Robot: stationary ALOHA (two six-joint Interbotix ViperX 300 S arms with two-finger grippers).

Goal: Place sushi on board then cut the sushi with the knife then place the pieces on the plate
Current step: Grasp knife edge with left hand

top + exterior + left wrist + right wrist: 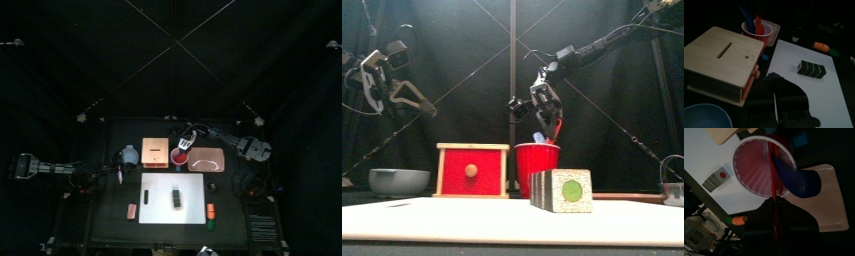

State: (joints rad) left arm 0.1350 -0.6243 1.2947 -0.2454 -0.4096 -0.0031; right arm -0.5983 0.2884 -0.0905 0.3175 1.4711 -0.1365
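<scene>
We see the right end effector [543, 121] reaching down from the right, directly over the mouth of the red cup [537, 166]. In its wrist view the jaws are drawn to a thin slit. The red knife [770, 175] runs edge-on through that slit, so we read it as gripped. The knife's far end is inside the cup, and its long axis follows the line of the jaws. The blue knife [795, 179] leans against the cup's rim just beside it, free of the jaws. The cup stands on the tabletop [110, 200] between the pale wooden box [472, 170], with its red drawer front, and the pink tray [210, 160]. The sushi roll [563, 190] lies on its side near the middle of the white cutting board [158, 190], well apart from the cup. Its dark green blocks are pressed together. Its long axis runs roughly front to back, and a square cut face with a green centre points toward the table's front edge. The left end effector [118, 174] hangs above the tabletop left of the box, touching nothing we can make out. Its jaws are nearly shut.
</scene>
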